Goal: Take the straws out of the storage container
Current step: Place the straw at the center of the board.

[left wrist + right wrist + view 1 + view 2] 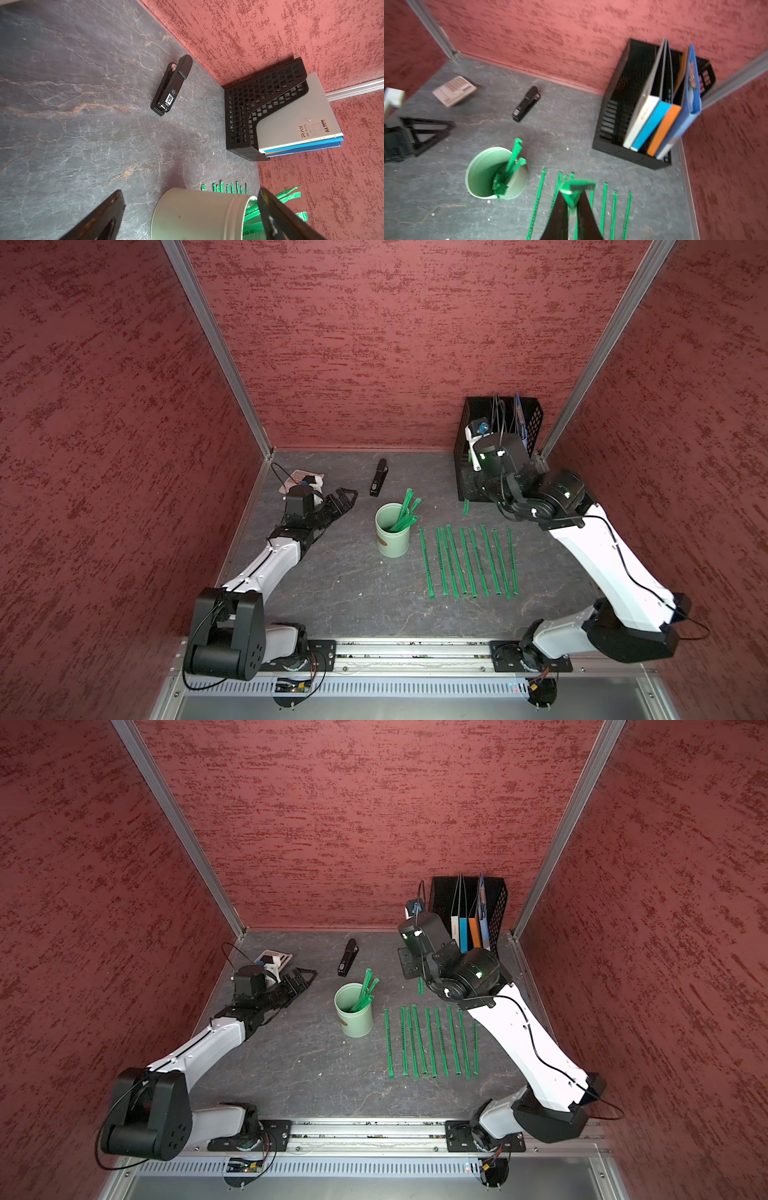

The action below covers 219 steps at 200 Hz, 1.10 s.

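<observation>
Flat green straws (pixel 405 514), smooth mint cylindrical container (pixel 392 541), veined grey table (pixel 332 576)
Right fingers (pixel 557 218) pinch one thin straw (pixel 572 197); left fingers (pixel 97 220) stand spread wide near the container.

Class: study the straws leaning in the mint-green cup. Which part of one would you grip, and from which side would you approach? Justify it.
I'd grip a straw by its upper end, sticking out above the cup, descending from above on the side facing the file rack. The straws lean that way with tips fanned apart; the rest sits inside the cup.
</observation>
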Available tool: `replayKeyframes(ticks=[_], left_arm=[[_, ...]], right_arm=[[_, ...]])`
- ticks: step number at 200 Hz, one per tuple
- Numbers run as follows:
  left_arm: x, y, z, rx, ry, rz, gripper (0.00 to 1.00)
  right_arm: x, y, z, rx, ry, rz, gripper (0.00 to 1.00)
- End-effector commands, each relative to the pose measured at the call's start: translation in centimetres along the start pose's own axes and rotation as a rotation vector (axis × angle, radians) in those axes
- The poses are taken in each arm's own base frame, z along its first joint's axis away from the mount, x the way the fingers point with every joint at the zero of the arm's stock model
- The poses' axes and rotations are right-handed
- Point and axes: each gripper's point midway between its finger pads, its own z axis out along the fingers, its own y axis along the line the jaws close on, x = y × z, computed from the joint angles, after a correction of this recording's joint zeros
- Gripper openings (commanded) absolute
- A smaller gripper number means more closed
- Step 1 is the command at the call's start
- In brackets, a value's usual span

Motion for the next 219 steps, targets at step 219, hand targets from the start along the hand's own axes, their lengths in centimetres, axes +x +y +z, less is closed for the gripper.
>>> replayKeyframes(ticks=[219], left_arm=[[-0.3,1.8,1.8,-0.022,0.023,0.029,1.00]], right_arm=[[24.6,-18.1,16.7,0.355,1.013,0.182,0.01]])
